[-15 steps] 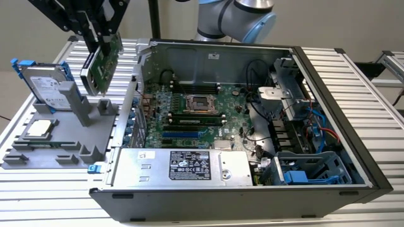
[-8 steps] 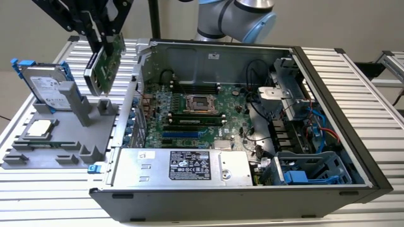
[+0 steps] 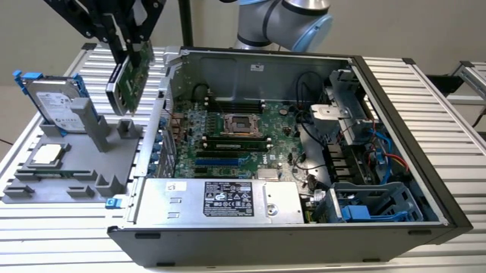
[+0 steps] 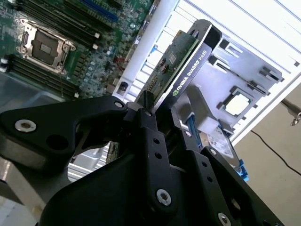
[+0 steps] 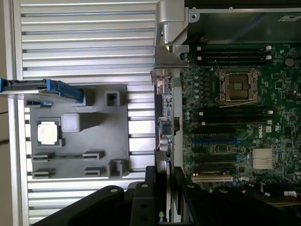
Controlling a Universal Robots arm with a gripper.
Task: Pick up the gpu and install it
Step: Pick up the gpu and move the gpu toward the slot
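The gpu (image 3: 127,82) hangs in the air at the exterior view's upper left, tilted, with its green board side showing. It is above the gap between the grey holder (image 3: 83,168) and the open computer case (image 3: 395,108). My gripper (image 3: 129,48) is shut on the card's upper edge. The second wrist view shows the black fingers (image 4: 146,117) clamped on the gpu (image 4: 183,66), which points away from the camera. In the first wrist view my gripper (image 5: 164,179) is over the case's side wall, beside the motherboard (image 5: 235,117).
The case lies open with its motherboard (image 3: 227,142), blue slots (image 3: 216,163) and power supply (image 3: 227,199) exposed. The grey holder carries a standing hard drive (image 3: 53,105) and a square CPU chip (image 3: 47,153). The arm (image 3: 285,17) stands behind the case.
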